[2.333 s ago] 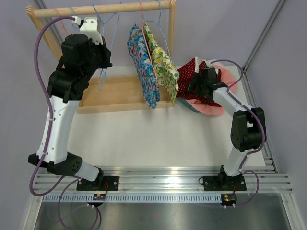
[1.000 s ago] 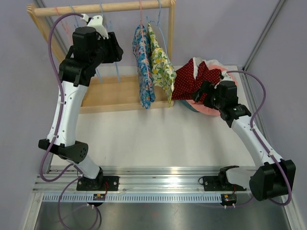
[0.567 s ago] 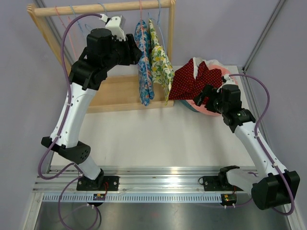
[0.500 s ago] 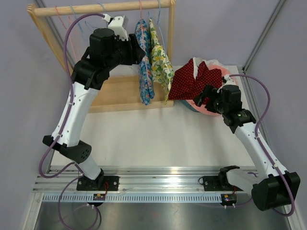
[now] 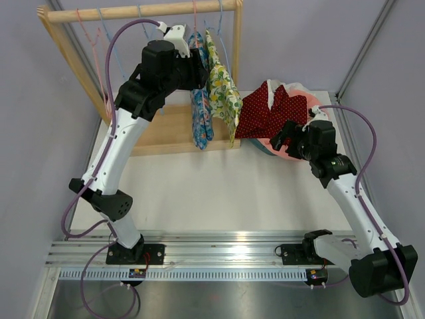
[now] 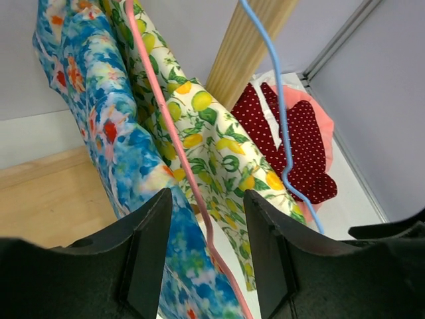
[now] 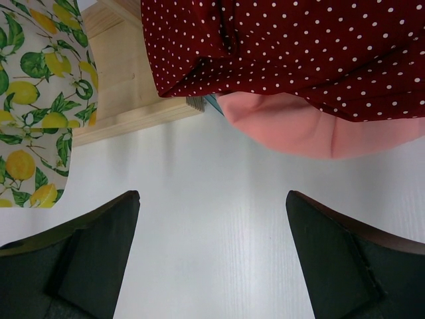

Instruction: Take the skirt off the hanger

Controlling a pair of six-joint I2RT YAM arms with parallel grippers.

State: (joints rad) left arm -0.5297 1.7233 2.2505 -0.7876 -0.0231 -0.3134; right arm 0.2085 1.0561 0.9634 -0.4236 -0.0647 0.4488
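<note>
A blue floral skirt (image 5: 200, 116) hangs on a pink hanger (image 6: 169, 133) from the wooden rail (image 5: 99, 14). Next to it on the right a lemon-print skirt (image 5: 224, 90) hangs on a blue hanger (image 6: 282, 119). My left gripper (image 5: 199, 72) is open, high at the top of the blue skirt (image 6: 99, 113). In the left wrist view the pink hanger's wire runs between its jaws (image 6: 209, 199), with the lemon skirt (image 6: 219, 146) behind. My right gripper (image 5: 282, 136) is open and empty over bare table (image 7: 212, 196), just short of the clothes pile.
A pile with a red polka-dot garment (image 5: 265, 109) on pink cloth (image 7: 299, 126) lies right of the rack's wooden base (image 5: 163, 129). Empty pink and blue hangers (image 5: 99, 40) hang at the rail's left end. The rack's right post (image 5: 237, 40) stands beside the lemon skirt.
My left arm has swung right along the rail, from the empty hangers to the blue skirt's hanger. My right arm has drawn back from the clothes pile toward the near right.
</note>
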